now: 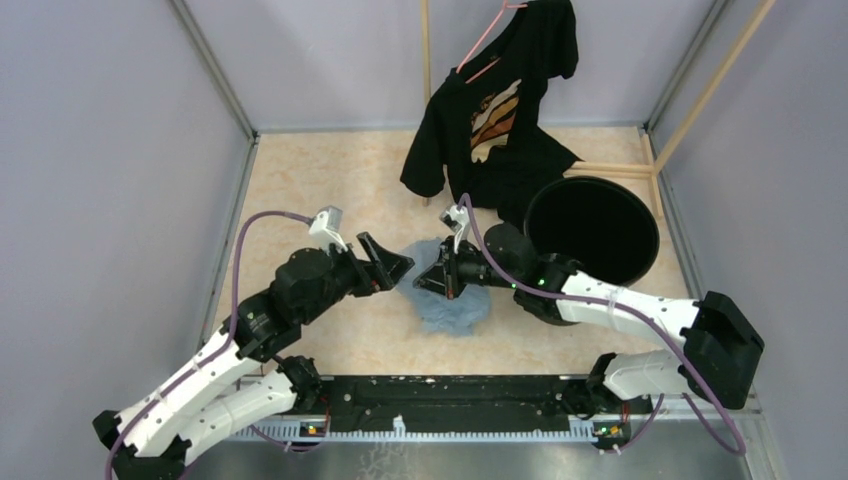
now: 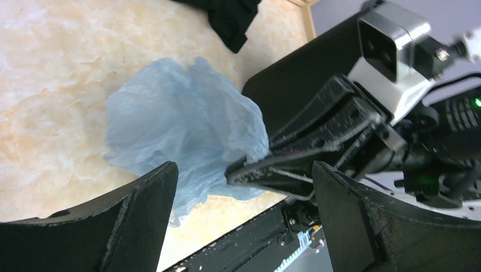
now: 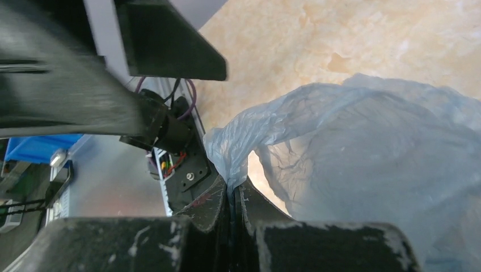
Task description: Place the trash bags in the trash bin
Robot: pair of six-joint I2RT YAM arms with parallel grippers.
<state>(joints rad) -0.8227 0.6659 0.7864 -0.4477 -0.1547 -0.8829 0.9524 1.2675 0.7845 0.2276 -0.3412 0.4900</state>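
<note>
"Near the middle of the tabletop (image 1: 320,180), is that the trash bag (image 1: 450,305)?"

"Yes, a crumpled pale blue heap between the two arms. The trash bin (image 1: 655,235) stands just right of it and a little farther back, mouth up. The bag is not in it, so the real work is left: lift, carry right, drop."

"Who has hold of it?"

"The right claw (image 3: 232,195) is pinched shut on a fold at the bag's edge. The left claw (image 1: 398,272) gapes wide just beside the bag, with nothing in it."

"Does the overhead view show that pinch?"

"Barely, since the arm covers it. Both wrist views show plastic caught between the closed fingers. The overhead view alone shows the whole bin, and the black T-shirt (image 1: 500,110) hanging behind it."

"Is the bag off the tabletop?"

"I cannot tell."
</note>
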